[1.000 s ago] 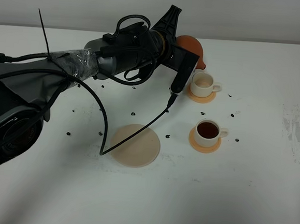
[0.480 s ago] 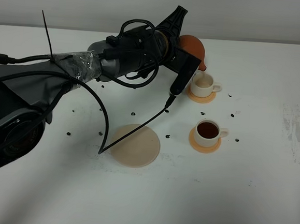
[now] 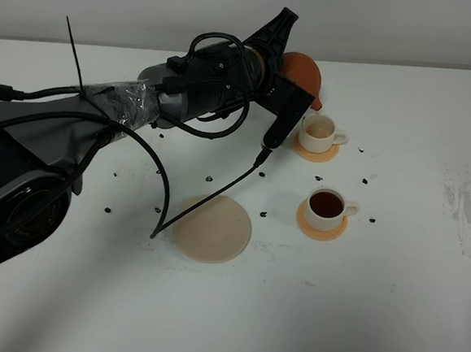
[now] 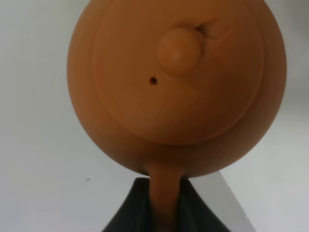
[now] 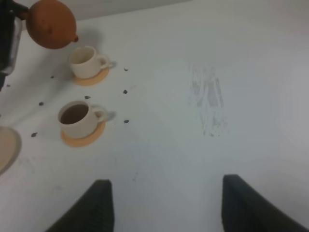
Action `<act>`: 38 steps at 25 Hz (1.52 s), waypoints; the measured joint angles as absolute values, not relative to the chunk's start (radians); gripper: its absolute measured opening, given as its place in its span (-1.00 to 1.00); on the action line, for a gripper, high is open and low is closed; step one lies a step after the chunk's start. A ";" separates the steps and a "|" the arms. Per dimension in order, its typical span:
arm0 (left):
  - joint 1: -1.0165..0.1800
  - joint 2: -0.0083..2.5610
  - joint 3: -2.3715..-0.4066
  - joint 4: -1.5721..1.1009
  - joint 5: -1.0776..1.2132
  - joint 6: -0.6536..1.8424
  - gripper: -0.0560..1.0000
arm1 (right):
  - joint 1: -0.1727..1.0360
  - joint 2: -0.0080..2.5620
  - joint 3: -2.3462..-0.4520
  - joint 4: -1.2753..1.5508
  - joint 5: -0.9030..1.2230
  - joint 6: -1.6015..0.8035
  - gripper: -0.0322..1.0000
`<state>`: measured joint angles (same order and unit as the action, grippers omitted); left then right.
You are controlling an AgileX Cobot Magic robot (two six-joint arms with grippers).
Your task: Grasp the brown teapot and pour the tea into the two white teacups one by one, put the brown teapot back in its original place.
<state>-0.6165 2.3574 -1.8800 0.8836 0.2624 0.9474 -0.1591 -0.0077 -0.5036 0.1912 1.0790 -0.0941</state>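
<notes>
The brown teapot (image 3: 304, 70) hangs tilted in the air just behind the far white teacup (image 3: 317, 132). My left gripper (image 4: 164, 205) is shut on its loop handle. In the left wrist view the teapot (image 4: 176, 82) fills the frame, showing its knobbed lid. The far teacup looks pale inside, and the near teacup (image 3: 327, 206) holds dark tea. Each cup stands on an orange coaster. The pale beige disc (image 3: 213, 228), the original place, lies bare near the table's middle. My right gripper (image 5: 166, 208) is open and holds nothing, well to the right of the cups (image 5: 77, 118).
A black cable (image 3: 209, 202) hangs from the left arm and crosses the beige disc's edge. Small dark specks are scattered over the white table (image 3: 387, 318) around the cups. A faint grey smear (image 3: 463, 206) marks the table's right side.
The left arm has shifted slightly up and to the right with the teapot. Its hanging cable has swung a little to the left. The cups and disc have not moved.
</notes>
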 joint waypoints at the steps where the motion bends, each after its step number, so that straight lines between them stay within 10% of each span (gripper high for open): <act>1: -0.616 2.357 -1.880 0.885 0.262 0.956 -0.67 | -0.159 -0.008 -0.504 0.191 1.079 -0.094 0.05; 38: -0.629 2.388 -1.880 0.991 0.218 1.039 -0.67 | -0.159 -0.008 -0.504 0.191 1.079 -0.094 0.05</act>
<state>-0.6295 2.3876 -1.8800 0.9912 0.2184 1.0386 -0.1591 -0.0077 -0.5036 0.1912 1.0790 -0.0941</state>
